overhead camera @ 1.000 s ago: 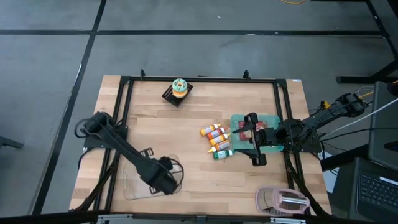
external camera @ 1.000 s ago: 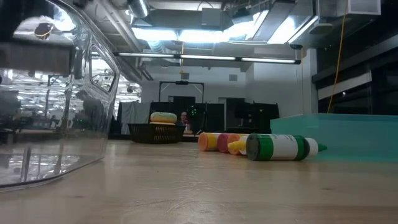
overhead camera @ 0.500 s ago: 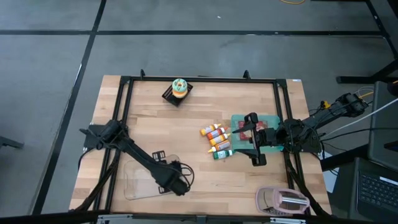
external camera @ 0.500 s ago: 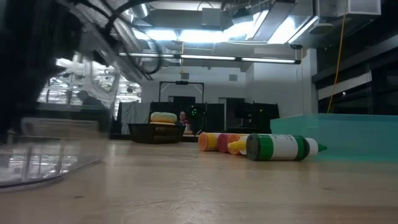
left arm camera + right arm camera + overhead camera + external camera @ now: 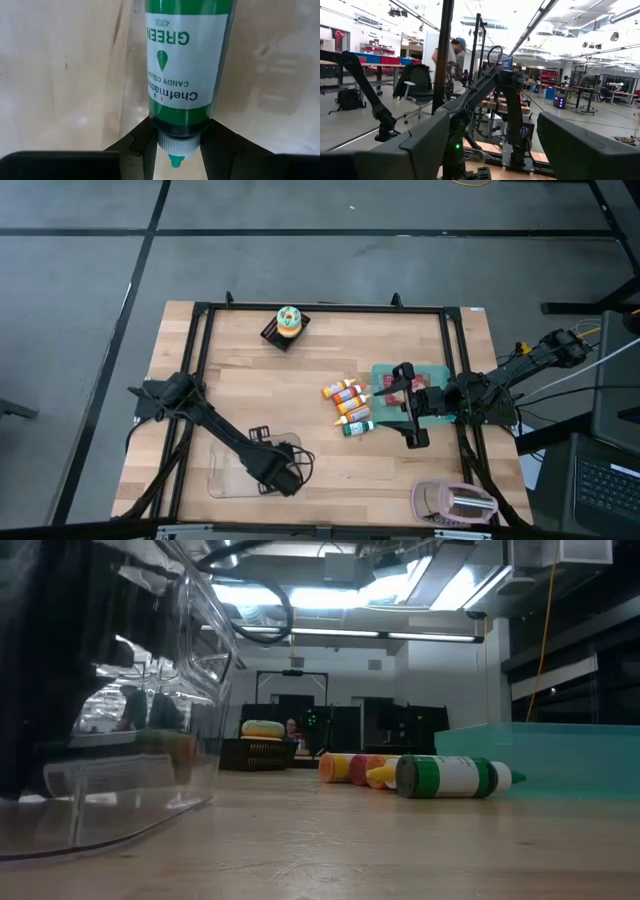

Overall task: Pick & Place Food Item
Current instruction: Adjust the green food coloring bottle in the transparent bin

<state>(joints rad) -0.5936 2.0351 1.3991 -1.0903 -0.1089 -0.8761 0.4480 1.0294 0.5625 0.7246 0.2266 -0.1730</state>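
Left gripper (image 5: 278, 476): low over the clear plastic container (image 5: 228, 478) at the front left of the table (image 5: 250, 395), pointing nearly straight down. In its wrist view its two dark fingers (image 5: 137, 145) are clamped on the neck of a green bottle (image 5: 186, 70), cap toward the camera, label reading "GREEN".
Green bottle: held inside or just above the clear container; whether it touches the floor of it cannot be told.
Clear container: in the low view its wall (image 5: 150, 740) fills the left side, with the dark arm behind it.
Right gripper (image 5: 408, 406): raised above the teal tray (image 5: 385, 372) on the right side, fingers (image 5: 415, 145) spread wide, holding nothing.
Bottles: a cluster lies on the wood just left of the tray (image 5: 350, 405); in the low view another green-labelled bottle (image 5: 455, 777) lies on its side nearest the camera.
Basket: dark, at the far edge, holding a donut (image 5: 288, 322).
Toaster: pink, at the front right corner (image 5: 455, 502).
Room: a person in a cap stands beyond the frame (image 5: 451, 52).
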